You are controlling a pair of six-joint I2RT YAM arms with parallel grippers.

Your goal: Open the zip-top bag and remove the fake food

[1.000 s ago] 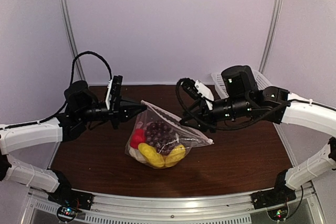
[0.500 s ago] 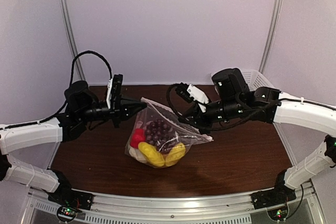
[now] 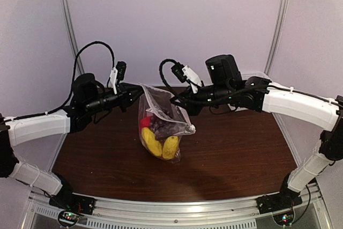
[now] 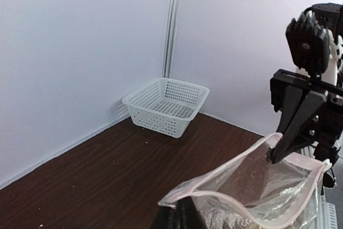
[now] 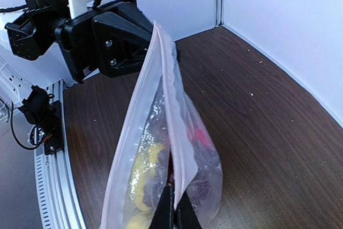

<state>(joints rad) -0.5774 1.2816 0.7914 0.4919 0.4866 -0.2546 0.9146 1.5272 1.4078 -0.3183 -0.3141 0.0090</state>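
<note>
The zip-top bag (image 3: 161,119) already hung from the left gripper a second ago. It now hangs upright above the dark wood, stretched between the two arms. The right arm has swung in to the left and taken hold. The right fingers (image 4: 286,132) are pressed together partway along the pinkish zip strip (image 5: 161,63), and the left fingers (image 3: 131,91) are clamped on one end.

The fake food (image 3: 161,144) has dropped to the bottom of the bag: yellow pieces lowest, a red piece and dark grapes above them.

In the left wrist view the mouth is pulled wide open, but nothing is out yet. Both arms are busy holding the bag, which likely leaves neither free to reach in.

A white mesh basket (image 4: 166,105) stands in the far corner, well apart from the bag.
</note>
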